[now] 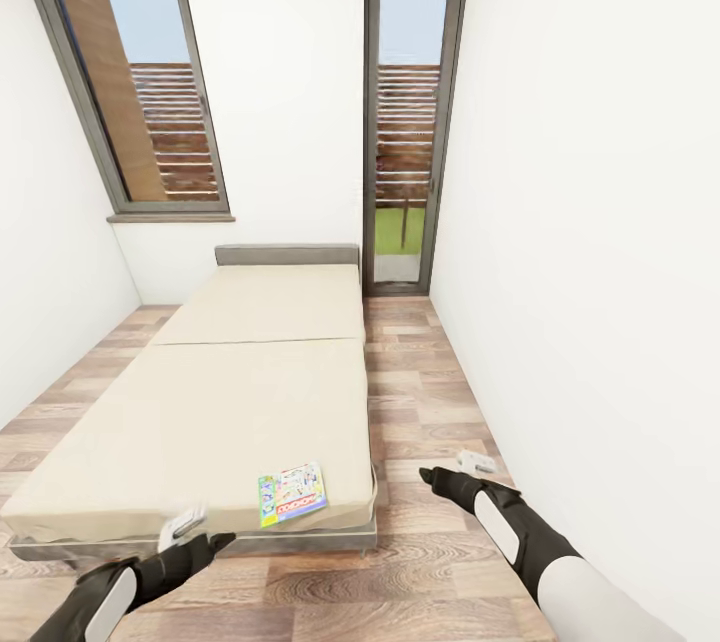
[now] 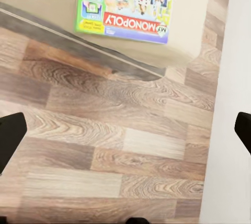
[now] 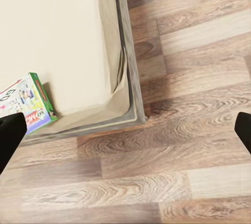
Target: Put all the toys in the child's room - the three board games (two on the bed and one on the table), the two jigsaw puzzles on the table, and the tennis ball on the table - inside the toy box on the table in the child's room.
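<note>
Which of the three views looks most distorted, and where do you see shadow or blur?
Head view: wide-angle stretch, the window frame and walls lean outward; flat, even light. Left wrist view: the board game print is sharp, a soft shadow lies on the floor beside the bed edge. Right wrist view: slight softness, dark blurred fingertips at the picture's sides.

Both forearms are glossy black with an elongated white inset panel; the right arm widens into a smooth white upper shell. The left gripper (image 1: 183, 526) and right gripper (image 1: 476, 462) are black-fingered (finer markings too small to read).
</note>
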Tool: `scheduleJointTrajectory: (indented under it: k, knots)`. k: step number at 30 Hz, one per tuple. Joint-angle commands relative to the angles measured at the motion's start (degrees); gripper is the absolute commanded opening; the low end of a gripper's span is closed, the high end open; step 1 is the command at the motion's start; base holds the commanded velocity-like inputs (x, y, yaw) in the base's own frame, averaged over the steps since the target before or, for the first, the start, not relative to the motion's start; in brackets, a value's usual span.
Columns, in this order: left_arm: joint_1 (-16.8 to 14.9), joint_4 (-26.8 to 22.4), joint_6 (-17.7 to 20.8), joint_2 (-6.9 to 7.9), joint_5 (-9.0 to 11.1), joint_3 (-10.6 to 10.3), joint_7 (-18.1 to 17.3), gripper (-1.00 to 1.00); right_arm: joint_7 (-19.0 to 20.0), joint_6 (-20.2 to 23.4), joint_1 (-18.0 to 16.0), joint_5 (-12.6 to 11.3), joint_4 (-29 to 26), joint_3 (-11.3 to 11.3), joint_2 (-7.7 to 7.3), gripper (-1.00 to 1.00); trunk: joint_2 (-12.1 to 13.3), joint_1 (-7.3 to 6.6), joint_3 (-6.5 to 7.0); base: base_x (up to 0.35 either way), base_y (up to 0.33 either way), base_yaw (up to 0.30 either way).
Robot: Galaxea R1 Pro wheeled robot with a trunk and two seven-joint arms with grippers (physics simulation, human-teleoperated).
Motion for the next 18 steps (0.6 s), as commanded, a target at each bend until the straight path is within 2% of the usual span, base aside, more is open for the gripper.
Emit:
scheduleJointTrajectory:
  k: [1, 7, 10, 13, 15, 18]
  knots:
    - [0.0, 1.3, -0.4, -0.05, 0.3, 0.2, -0.7, 1.00, 0.0, 0.5, 0.0, -0.1, -0.1, 0.3, -0.04, 1.00, -0.5, 0.24, -0.28, 0.000, 0.000, 0.000]
    - [0.0, 6.1, -4.5, -0.16, 0.3, 0.2, -1.8, 1.00, 2.1, 1.2, 0.3, -0.1, -0.3, 0.2, -0.30, 1.00, -2.9, 1.56, -1.36, 0.000, 0.000, 0.000]
    - [0.0, 6.8, -5.4, -0.39, 0.3, 0.2, -2.0, 1.00, 6.1, 1.2, 0.3, -0.1, -0.3, 0.2, -0.34, 1.00, -4.1, 2.22, -1.90, 0.000, 0.000, 0.000]
    - [0.0, 7.1, -5.4, -1.05, 0.4, 0.3, -3.2, 1.00, 12.4, 1.3, 0.2, 0.0, -0.3, -0.6, -0.48, 1.00, -5.3, 2.88, -2.44, 0.000, 0.000, 0.000]
    - [0.0, 7.0, -5.3, -2.03, 1.3, 0.2, -4.9, 1.00, 15.4, 1.4, 0.3, 0.0, -0.4, -1.7, -1.49, 1.00, -6.1, 3.32, -2.80, 0.000, 0.000, 0.000]
    - [0.0, 6.7, -5.2, -2.69, 3.8, 0.2, -6.7, 1.00, 16.9, 1.3, 0.5, -0.2, -0.4, -4.4, -3.14, 1.00, -7.3, 3.98, -3.33, 0.000, 0.000, 0.000]
